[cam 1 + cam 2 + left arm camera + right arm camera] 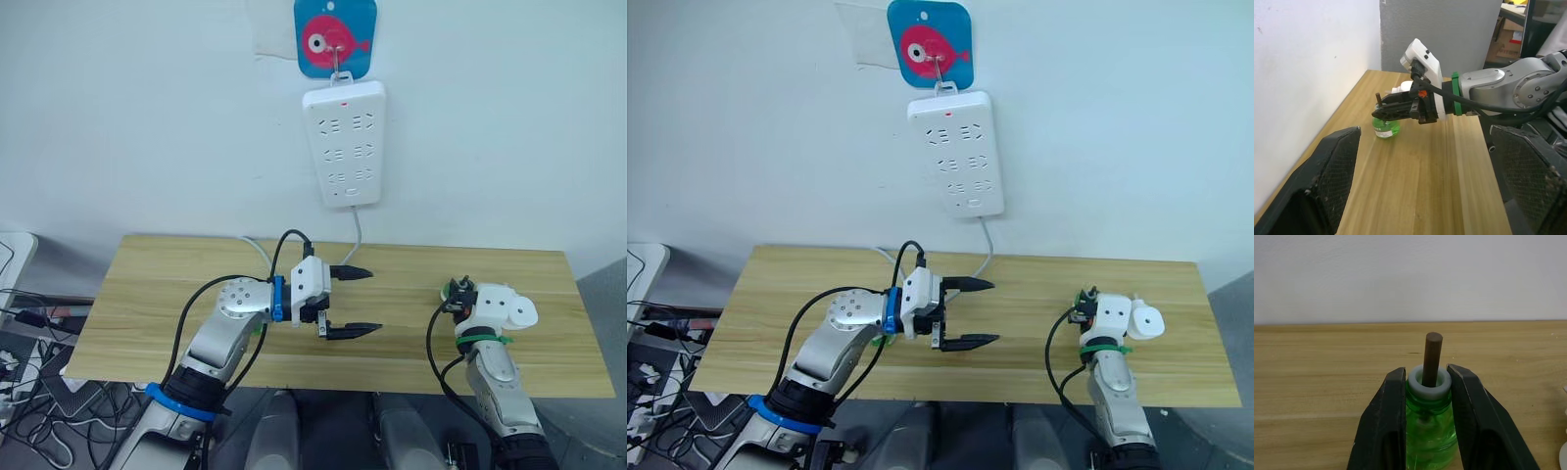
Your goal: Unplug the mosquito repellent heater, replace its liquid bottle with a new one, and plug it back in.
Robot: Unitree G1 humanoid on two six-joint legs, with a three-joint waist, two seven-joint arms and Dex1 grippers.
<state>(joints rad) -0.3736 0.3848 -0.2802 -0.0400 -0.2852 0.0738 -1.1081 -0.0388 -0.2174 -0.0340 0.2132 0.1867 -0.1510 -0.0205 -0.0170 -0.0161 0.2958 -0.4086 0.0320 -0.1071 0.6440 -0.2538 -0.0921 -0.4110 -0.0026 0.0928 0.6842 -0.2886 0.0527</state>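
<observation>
- Right hand (1422, 396) is clamped on the green liquid bottle (1430, 428), one black finger (1382, 421) on each side of its white neck, the brown wick (1432, 357) poking straight up between them
- The bottle stands upright on the wooden counter (147, 294), close to the counter's right end; the left wrist view catches it too, green under the right hand's fingers
- Something small and white sits behind the bottle in the left wrist view, a short way off from it; it may be the mosquito repellent heater (1400, 88), but too little shows to be sure
- Left hand (353, 302) hovers over the middle of the counter, fingers spread wide and holding nothing, tips pointing toward the right end
- The two hands are well apart, bare wood between them
- Up on the wall behind the counter, the white power strip (344, 143) hangs from a blue fish hook (334, 37), its cable coming down onto the counter top
</observation>
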